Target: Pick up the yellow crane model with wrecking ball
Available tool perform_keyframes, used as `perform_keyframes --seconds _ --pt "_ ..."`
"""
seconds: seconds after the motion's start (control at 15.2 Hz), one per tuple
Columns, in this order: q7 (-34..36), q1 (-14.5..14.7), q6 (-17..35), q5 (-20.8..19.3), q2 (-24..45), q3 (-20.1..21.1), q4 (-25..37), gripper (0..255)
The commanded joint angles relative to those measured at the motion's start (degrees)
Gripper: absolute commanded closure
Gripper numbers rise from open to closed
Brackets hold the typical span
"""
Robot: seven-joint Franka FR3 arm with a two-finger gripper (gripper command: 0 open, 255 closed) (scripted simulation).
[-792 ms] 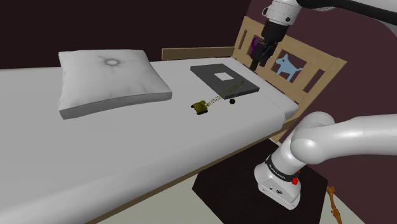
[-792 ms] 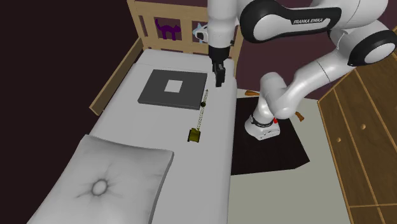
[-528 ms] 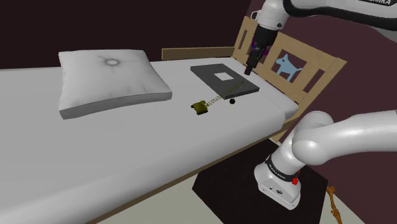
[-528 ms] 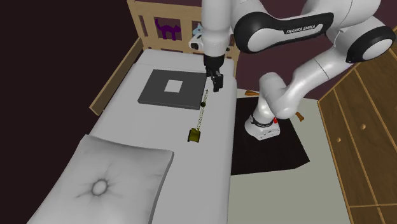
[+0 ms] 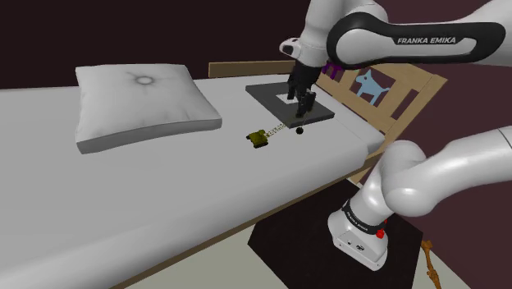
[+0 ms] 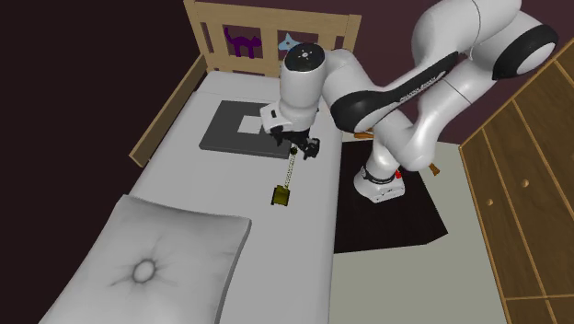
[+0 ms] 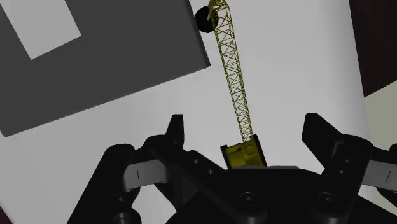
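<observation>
The tool [image 5: 305,105] hung spread and empty over the corner of the dark mat [image 5: 269,97]. The yellow crane model [image 7: 234,76] lay flat on the bed [image 5: 164,181], its lattice boom running from the wrecking ball [image 7: 205,18] beneath the tool away to the cab [image 7: 243,154], towards the pillow [image 5: 139,103]. In the wrist view the boom ran lengthwise between the fingers, so their gap crossed its narrow width and a straight descent looked sufficient.

My shoulder camera sat beside the stand [image 5: 281,246] at lower right, facing across the bed [image 5: 164,189] toward the wooden end board [image 5: 410,90] at upper right. My second camera looked down from high over the pillow [image 6: 156,267] end. Both covered the pillow, dark mat [image 5: 267,90] and crane [image 5: 261,138]. My wrist camera hung close above the crane.
</observation>
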Motion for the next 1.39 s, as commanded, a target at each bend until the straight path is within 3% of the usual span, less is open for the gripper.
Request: perform_keyframes --seconds 0.0,0.13,0.73,0.79,1.32 --pt "-7.5 3.0 4.6 -2.1 1.2 0.0 -2.5 0" --pt "-11.6 4.8 7.3 -3.4 1.7 0.1 -4.2 0" --pt "-10.4 4.5 13.6 -4.2 3.4 -0.2 -8.9 0" --pt "-10.3 4.5 13.7 -4.2 3.5 -0.2 -8.9 255" --pt "-10.3 4.5 13.7 -4.2 3.5 -0.2 -8.9 255"
